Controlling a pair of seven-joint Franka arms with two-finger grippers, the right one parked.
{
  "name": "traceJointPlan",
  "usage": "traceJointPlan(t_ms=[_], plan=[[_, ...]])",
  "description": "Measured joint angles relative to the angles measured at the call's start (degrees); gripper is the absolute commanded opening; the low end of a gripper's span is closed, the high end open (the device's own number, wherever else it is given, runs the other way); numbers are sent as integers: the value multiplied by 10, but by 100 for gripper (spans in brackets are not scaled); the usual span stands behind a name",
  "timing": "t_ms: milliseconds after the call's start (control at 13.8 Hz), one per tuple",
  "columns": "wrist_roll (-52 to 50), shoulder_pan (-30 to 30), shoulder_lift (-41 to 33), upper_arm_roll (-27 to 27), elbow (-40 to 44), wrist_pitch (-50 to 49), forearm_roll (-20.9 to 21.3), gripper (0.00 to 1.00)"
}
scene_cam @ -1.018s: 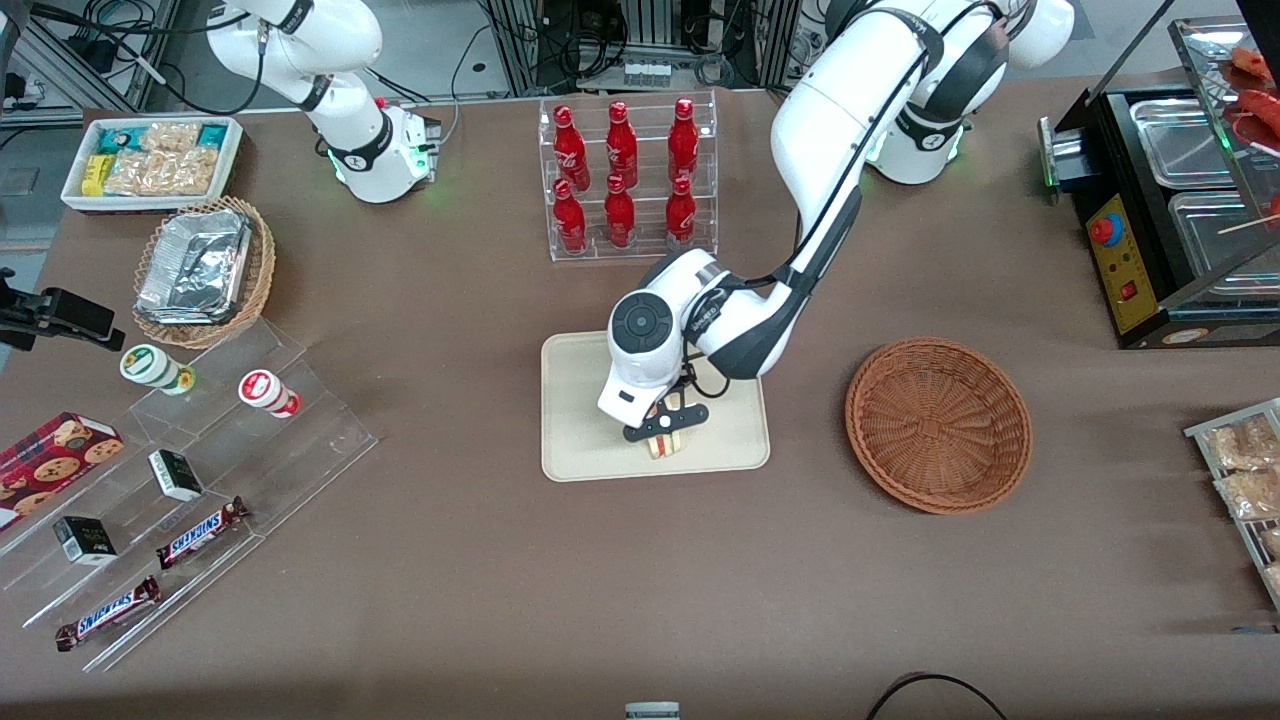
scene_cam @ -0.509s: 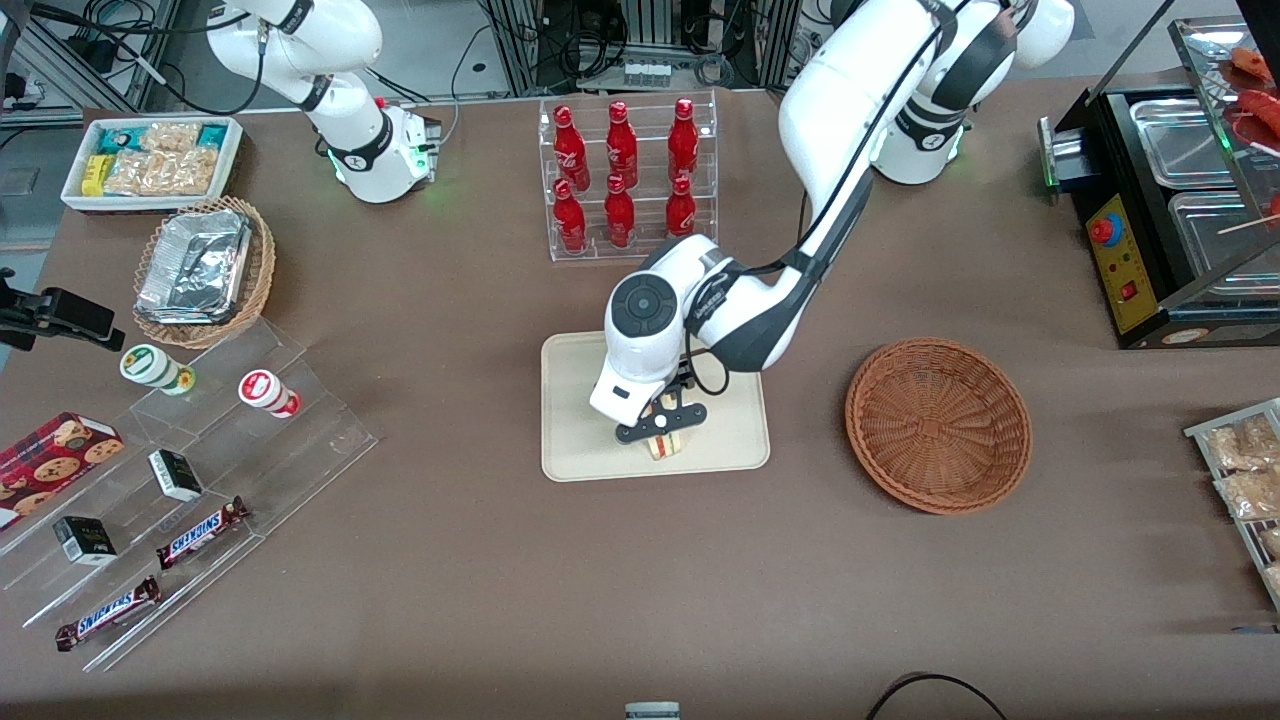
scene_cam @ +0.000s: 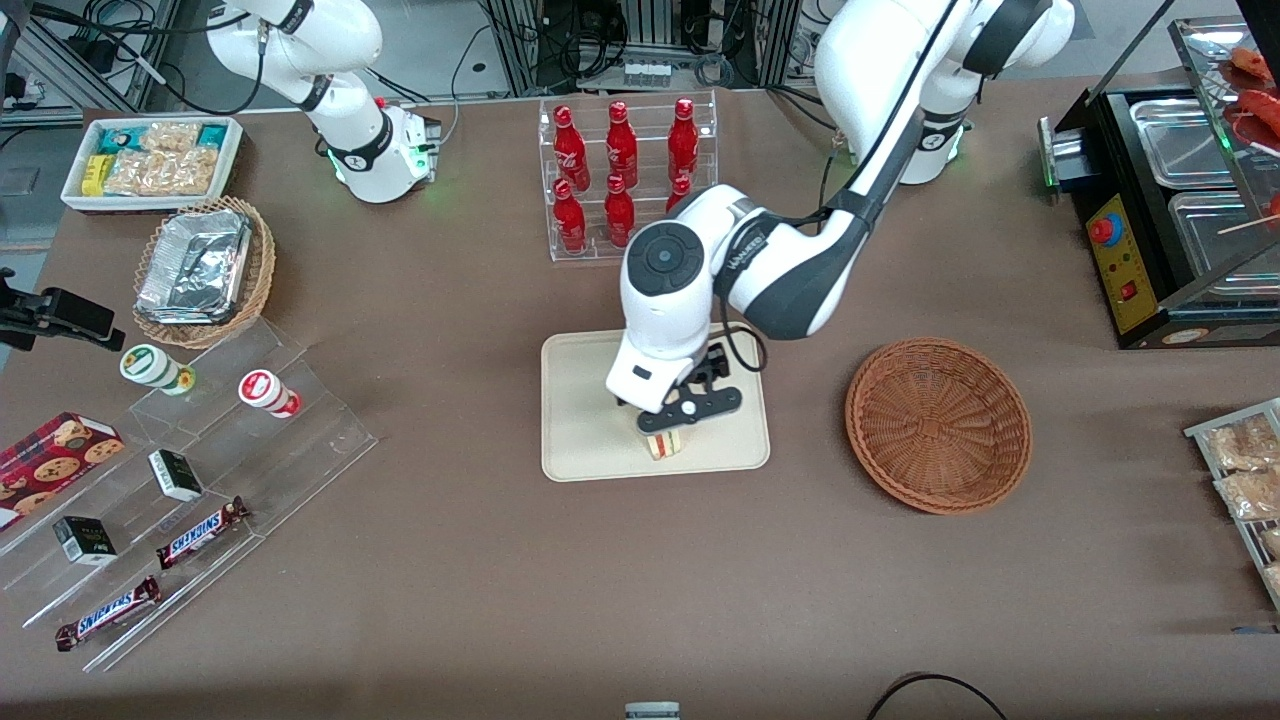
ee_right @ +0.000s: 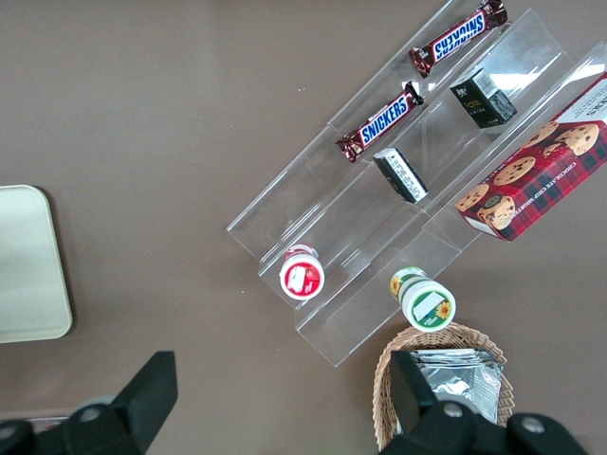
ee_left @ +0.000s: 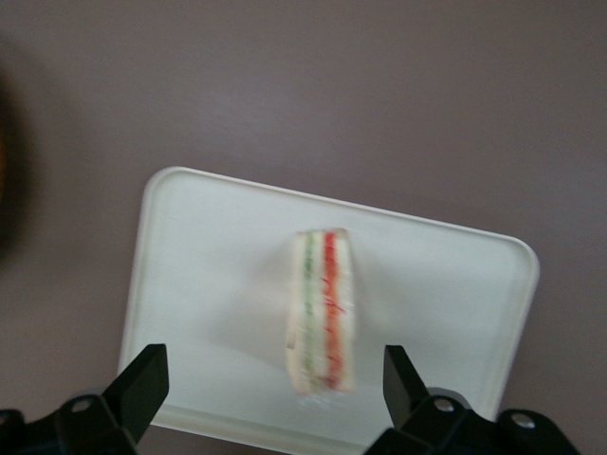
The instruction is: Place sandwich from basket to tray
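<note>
Though above sandwich (ee_left: 322, 311), claw (ee_left: 275, 384) wide, empty.

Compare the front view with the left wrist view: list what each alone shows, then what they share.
Only the front view shows the empty basket, the rack of red bottles and the working arm above the tray. Only the left wrist view shows the gripper open, its fingers apart and clear of the sandwich, whose red and green layers show. Both show the sandwich lying on the tray under the gripper.
</note>
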Motion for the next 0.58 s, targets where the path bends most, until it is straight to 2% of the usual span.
traceJointPlan(t_ms=[145, 582], plan=[[58, 33, -11, 5, -4, -33, 1, 100], [178, 140, -81, 8, -89, -38, 1, 100]])
